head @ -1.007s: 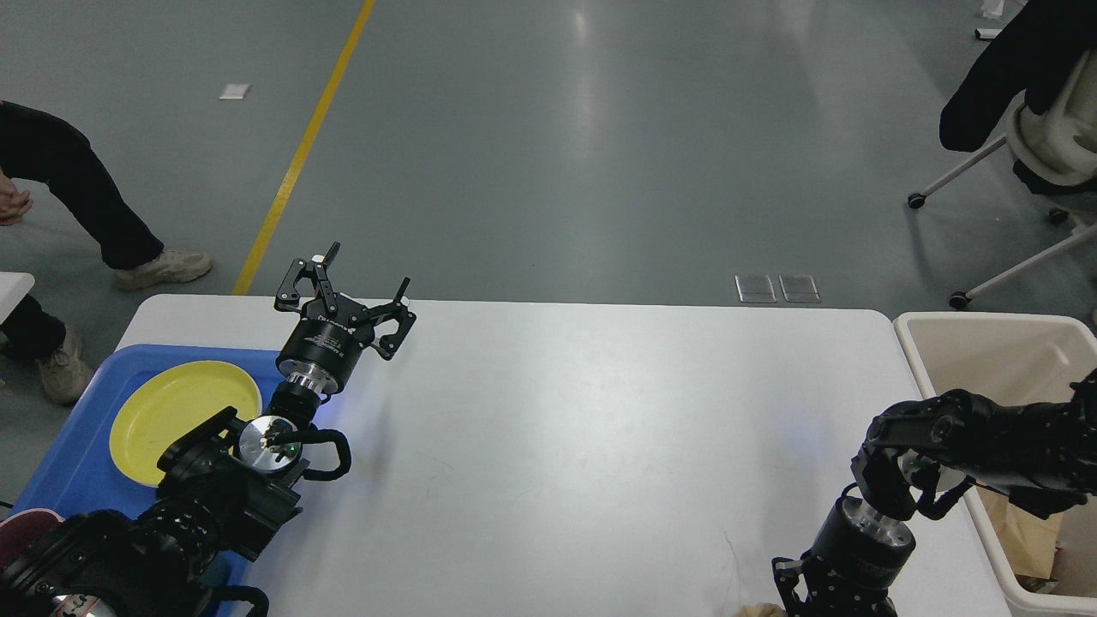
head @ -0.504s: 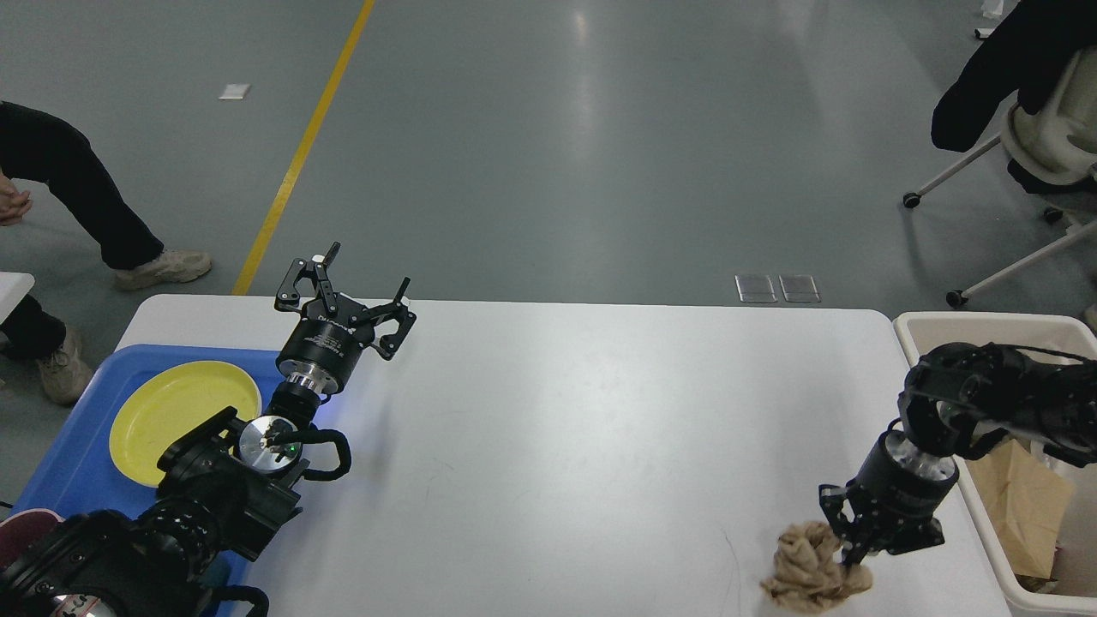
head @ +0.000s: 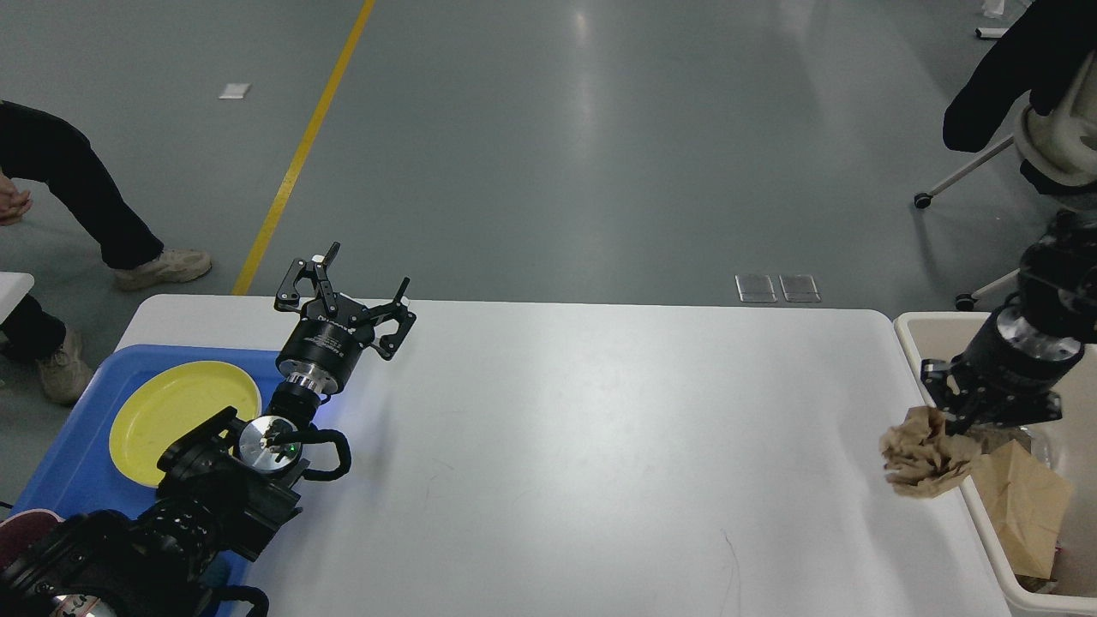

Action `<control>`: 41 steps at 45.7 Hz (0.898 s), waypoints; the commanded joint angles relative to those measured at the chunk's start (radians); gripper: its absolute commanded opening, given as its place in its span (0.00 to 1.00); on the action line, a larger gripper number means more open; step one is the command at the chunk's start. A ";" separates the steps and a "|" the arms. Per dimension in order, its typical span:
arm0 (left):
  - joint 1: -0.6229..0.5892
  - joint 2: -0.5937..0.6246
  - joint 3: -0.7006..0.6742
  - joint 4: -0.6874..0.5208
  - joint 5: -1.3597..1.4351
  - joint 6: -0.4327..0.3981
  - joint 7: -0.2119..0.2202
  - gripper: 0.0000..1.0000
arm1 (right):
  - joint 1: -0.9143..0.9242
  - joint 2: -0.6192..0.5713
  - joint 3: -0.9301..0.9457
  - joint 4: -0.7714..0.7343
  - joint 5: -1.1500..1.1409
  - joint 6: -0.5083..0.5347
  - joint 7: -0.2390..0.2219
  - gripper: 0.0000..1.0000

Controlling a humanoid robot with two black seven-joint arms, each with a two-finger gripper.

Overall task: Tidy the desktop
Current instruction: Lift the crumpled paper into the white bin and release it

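Note:
The white desktop (head: 548, 446) fills the middle of the head view. My left gripper (head: 364, 283) stands open above its far left part, with nothing between its fingers. At the right, my right gripper (head: 956, 424) points down and is shut on a crumpled brown paper wad (head: 926, 452). The wad hangs in the air over the desktop's right edge, at the near rim of the beige bin (head: 943, 324).
A blue tray (head: 68, 463) at the left holds a yellow plate (head: 176, 411). The beige bin at the right holds brown paper scraps (head: 1024, 506). A person's legs (head: 86, 206) stand beyond the left corner. An office chair (head: 1046, 146) is at the far right.
My right gripper has come up from the near right edge of the desktop with the crumpled paper wad and carried it up and right to the bin's rim. The left arm has stayed still.

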 commanded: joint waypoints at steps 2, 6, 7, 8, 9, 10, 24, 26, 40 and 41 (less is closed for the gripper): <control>0.000 0.000 0.000 0.000 0.000 0.000 0.000 0.97 | 0.133 -0.033 -0.111 0.009 0.001 0.000 0.000 0.00; 0.000 0.000 0.000 0.000 0.000 0.000 0.000 0.97 | 0.203 -0.052 -0.165 0.009 -0.002 0.000 0.000 0.00; 0.000 0.000 0.000 0.000 0.000 0.000 0.000 0.97 | 0.220 -0.056 -0.177 0.009 -0.005 0.000 -0.001 0.00; 0.000 0.000 0.000 0.000 0.000 0.000 0.000 0.97 | 0.235 -0.059 -0.188 0.009 -0.012 0.000 0.000 0.00; 0.000 0.000 0.000 0.000 0.000 0.000 0.000 0.97 | 0.249 -0.062 -0.197 0.007 -0.019 0.000 -0.001 0.00; 0.000 0.000 0.000 0.000 0.001 0.000 0.000 0.97 | 0.262 -0.064 -0.203 0.004 -0.028 0.000 0.000 0.00; 0.000 0.000 0.000 0.000 0.000 0.000 0.000 0.97 | 0.265 -0.105 -0.208 -0.184 -0.148 0.000 0.000 0.00; 0.000 0.000 0.000 0.000 0.000 0.000 0.000 0.97 | 0.254 -0.107 -0.206 -0.220 -0.148 0.000 0.000 0.00; 0.000 0.000 0.000 0.000 0.000 0.000 0.000 0.97 | 0.233 -0.137 -0.211 -0.281 -0.196 0.000 0.000 0.00; 0.000 0.000 0.000 0.000 0.001 0.000 0.000 0.97 | 0.223 -0.139 -0.211 -0.281 -0.196 0.000 0.000 0.00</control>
